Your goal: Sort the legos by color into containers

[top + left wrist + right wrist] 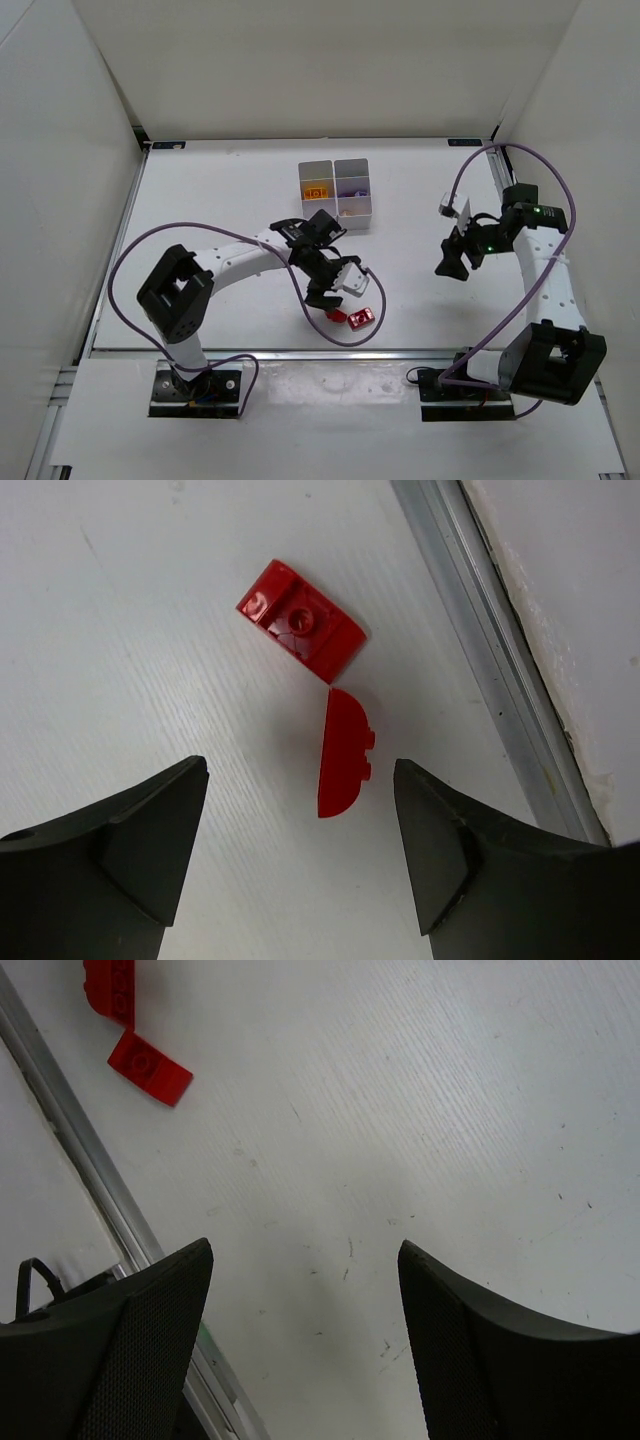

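Note:
Two red legos lie near the table's front edge: a studded brick point(361, 317) point(302, 633) and a half-round piece point(337, 315) point(343, 752) standing on edge. My left gripper point(335, 290) point(300, 830) is open and empty, just above them, with the half-round piece just ahead of the gap between its jaws. The white containers point(357, 213) stand at the back middle, with an orange lego point(316, 190) in one bin and a purple one point(352, 185) in the bin beside it. My right gripper point(452, 262) point(305, 1300) is open and empty over bare table. Both red legos point(150, 1068) show far off in its view.
The metal rail of the table's front edge point(500, 650) point(90, 1180) runs close beside the red legos. White walls enclose the table at the back and on both sides. The left arm's purple cable point(330, 330) loops above the table near the legos.

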